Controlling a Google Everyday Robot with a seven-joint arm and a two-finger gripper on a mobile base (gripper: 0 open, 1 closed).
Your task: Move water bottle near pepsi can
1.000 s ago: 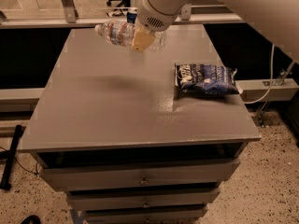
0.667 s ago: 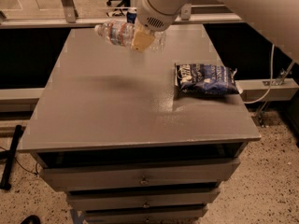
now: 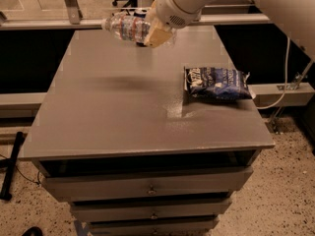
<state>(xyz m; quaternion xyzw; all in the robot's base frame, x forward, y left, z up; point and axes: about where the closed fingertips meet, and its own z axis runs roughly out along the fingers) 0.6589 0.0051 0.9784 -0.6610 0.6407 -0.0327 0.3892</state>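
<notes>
1. The two-finger gripper on the white robot arm hangs above the far edge of the counter, a little right of that edge's middle, and from where I stand it is clamped on a bottle.
2. One beige finger lies across the near side of the bottle; the other finger is hidden behind it.
3. The clear ribbed plastic water bottle with the reddish-white label band is in the air, lying nearly level, clear of the surface.
4. Its capped end points toward the counter's far left corner, and its other end sits under the gripper.
5. A soft shadow falls on the grey flat counter top below the bottle, toward the middle.
6. A crinkled blue-and-white snack bag lies flat by the right edge, about halfway along it, well apart from the bottle.
7. Grey drawers are stacked beneath the front edge.
</notes>
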